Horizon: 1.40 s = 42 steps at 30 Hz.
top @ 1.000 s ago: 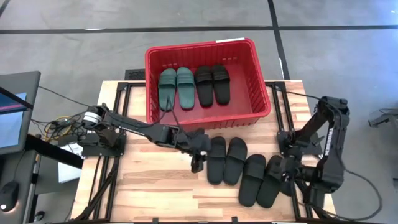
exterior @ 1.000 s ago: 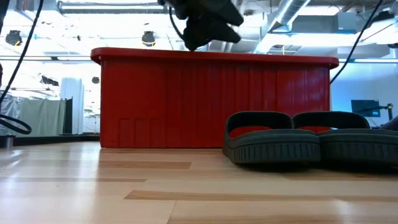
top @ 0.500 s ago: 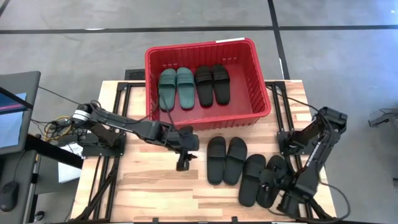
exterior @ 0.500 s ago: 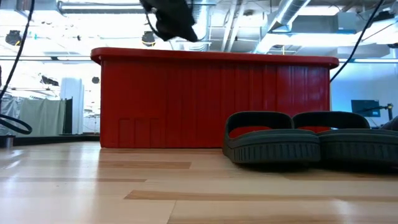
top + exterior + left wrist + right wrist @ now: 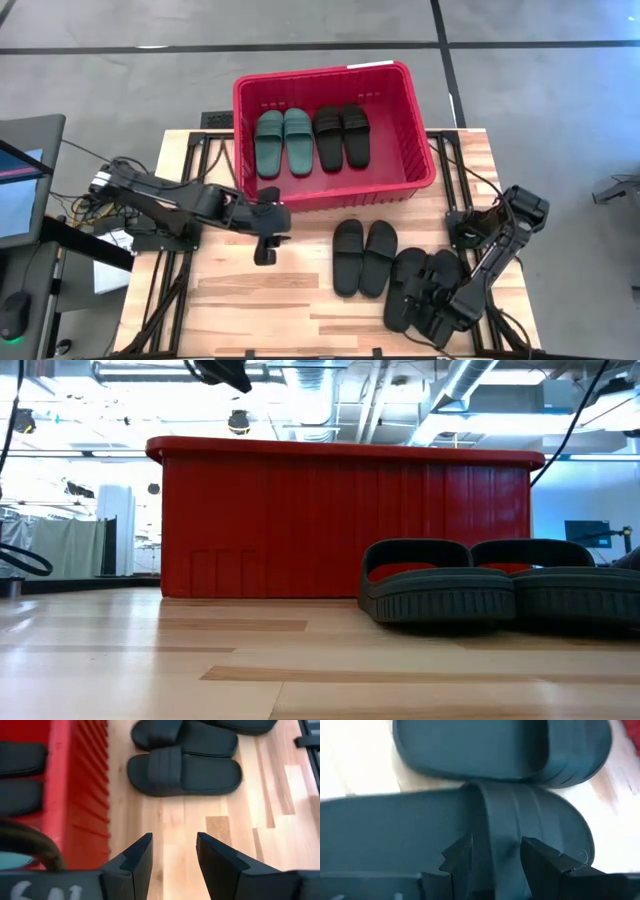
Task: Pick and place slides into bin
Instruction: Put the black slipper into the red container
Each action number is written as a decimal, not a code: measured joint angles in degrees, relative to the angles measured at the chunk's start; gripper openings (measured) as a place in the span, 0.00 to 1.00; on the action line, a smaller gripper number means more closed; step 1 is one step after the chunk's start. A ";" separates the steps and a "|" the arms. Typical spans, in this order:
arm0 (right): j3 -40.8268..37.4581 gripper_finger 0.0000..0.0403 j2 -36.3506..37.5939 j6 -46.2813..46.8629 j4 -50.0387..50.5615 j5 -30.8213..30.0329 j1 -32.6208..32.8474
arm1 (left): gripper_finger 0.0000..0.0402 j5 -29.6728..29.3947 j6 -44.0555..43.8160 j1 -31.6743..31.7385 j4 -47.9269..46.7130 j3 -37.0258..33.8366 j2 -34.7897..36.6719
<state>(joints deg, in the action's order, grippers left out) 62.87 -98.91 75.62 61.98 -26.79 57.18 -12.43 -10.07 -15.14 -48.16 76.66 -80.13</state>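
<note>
On the bench's right side, right end effector (image 5: 445, 310) partly open just above a black slide (image 5: 470, 825), pick step in hand, closing on its strap next, then carrying to the bin (image 5: 400, 185) holding four slides; left end effector (image 5: 262, 250) open, empty

Green pair (image 5: 283, 142), black pair (image 5: 342, 136) in red bin (image 5: 400, 132); 4 black slides (image 5: 362, 257) on table.

My right claw (image 5: 432, 318) covers heel ends of outer black pair (image 5: 425, 282) from above. My right wrist view blurred, sandal (image 5: 470, 835) cut by edges. Red bin (image 5: 340, 520) wall hides its contents at table height. My left wrist view cuts bin (image 5: 75, 795) off.
</note>
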 joint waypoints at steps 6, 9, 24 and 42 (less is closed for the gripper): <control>1.49 0.38 -2.83 0.32 6.85 1.32 -0.24 | 0.35 -5.60 -2.22 -2.24 -0.78 0.00 2.85; 1.58 0.38 -4.16 0.39 8.75 2.31 -0.92 | 0.35 -7.31 -3.07 -3.21 -1.03 0.00 3.16; 2.05 0.02 -3.05 -0.36 12.56 2.16 -1.38 | 0.35 -10.86 -7.99 -5.99 -2.56 0.00 3.12; 16.22 0.00 3.53 -4.28 25.83 -10.48 -3.91 | 0.35 -12.46 -12.54 -8.25 -7.97 0.00 3.09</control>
<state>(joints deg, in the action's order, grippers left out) 79.09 -95.38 71.34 87.81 -37.27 53.27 -24.88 -22.61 -23.39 -56.14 76.66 -77.03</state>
